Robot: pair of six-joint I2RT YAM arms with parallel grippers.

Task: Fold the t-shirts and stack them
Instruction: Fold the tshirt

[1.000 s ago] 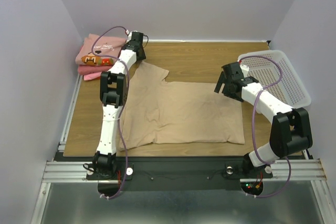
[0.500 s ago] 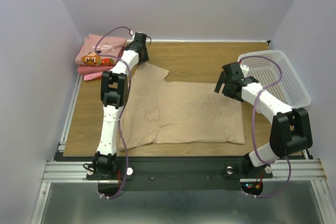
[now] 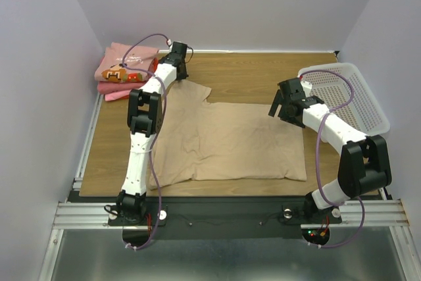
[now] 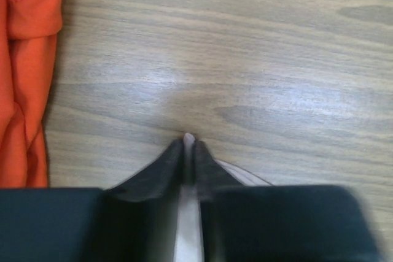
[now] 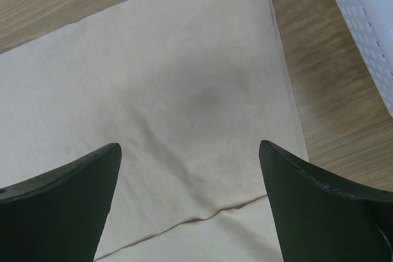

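The tan t-shirt (image 3: 230, 139) lies spread flat in the middle of the table. My left gripper (image 3: 179, 54) is at the far left by the shirt's upper sleeve. In the left wrist view the left gripper (image 4: 189, 142) is closing on a thin pale fold of cloth (image 4: 188, 213), low over the wood. My right gripper (image 3: 281, 103) hovers open and empty over the shirt's right edge (image 5: 202, 90), its jaws (image 5: 189, 146) wide apart. A folded stack sits at the back left: the dusty pink graphic shirt (image 3: 122, 64) on top, the orange-red one (image 3: 112, 88) under it, and lighter pink (image 3: 115, 96) lowest.
A white mesh basket (image 3: 368, 106) stands at the right edge; its wall shows in the right wrist view (image 5: 368, 41). The orange-red shirt (image 4: 24, 78) is just left of the left gripper. Grey walls enclose the wooden table (image 3: 263, 70).
My left gripper has shifted slightly right and toward the front. The right arm has not moved.
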